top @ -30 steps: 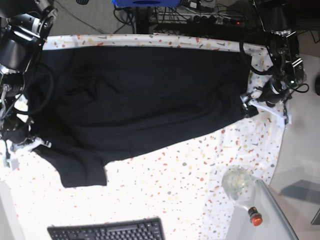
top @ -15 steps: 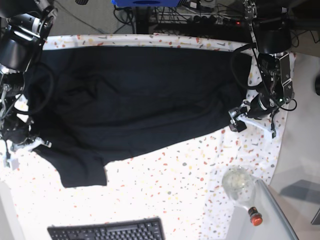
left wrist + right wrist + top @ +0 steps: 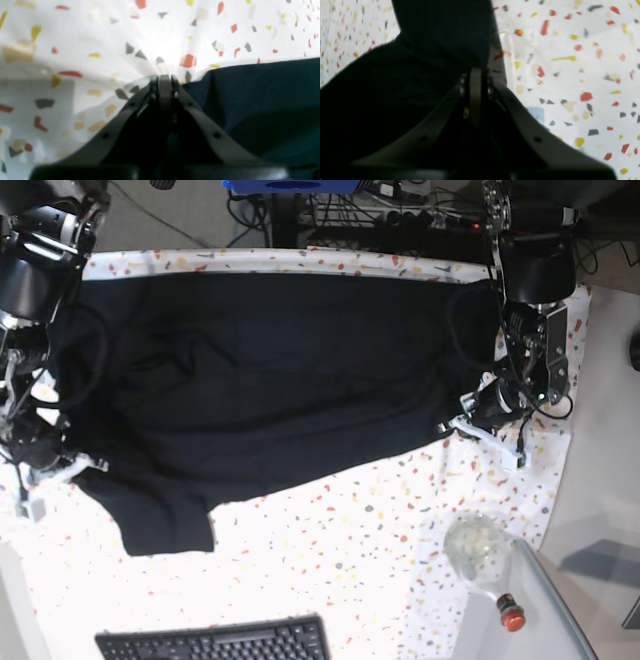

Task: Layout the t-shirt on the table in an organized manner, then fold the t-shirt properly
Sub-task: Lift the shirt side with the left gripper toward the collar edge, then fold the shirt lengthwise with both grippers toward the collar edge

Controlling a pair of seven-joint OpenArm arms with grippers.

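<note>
The black t-shirt (image 3: 280,370) lies spread wide over the speckled table (image 3: 380,540), with one sleeve hanging toward the front left. My left gripper (image 3: 452,426) is down at the shirt's lower right corner. In the left wrist view it (image 3: 163,78) is shut, the t-shirt (image 3: 262,100) edge runs in under its right finger, and the table cloth (image 3: 100,37) puckers toward the tips. My right gripper (image 3: 80,467) sits at the shirt's left edge. Close up, it (image 3: 476,72) is shut on the t-shirt (image 3: 395,87), which drapes up and to the left over the table (image 3: 570,75).
A black keyboard (image 3: 215,643) lies at the front edge. A clear glass bottle (image 3: 480,550) with a red cap (image 3: 510,615) rests at the front right, by the grey side surface (image 3: 545,625). Cables and gear (image 3: 400,220) run behind the table's back edge.
My left gripper has travelled left and down to the shirt's lower right corner and gone from open to shut there. The right gripper keeps its hold and place.
</note>
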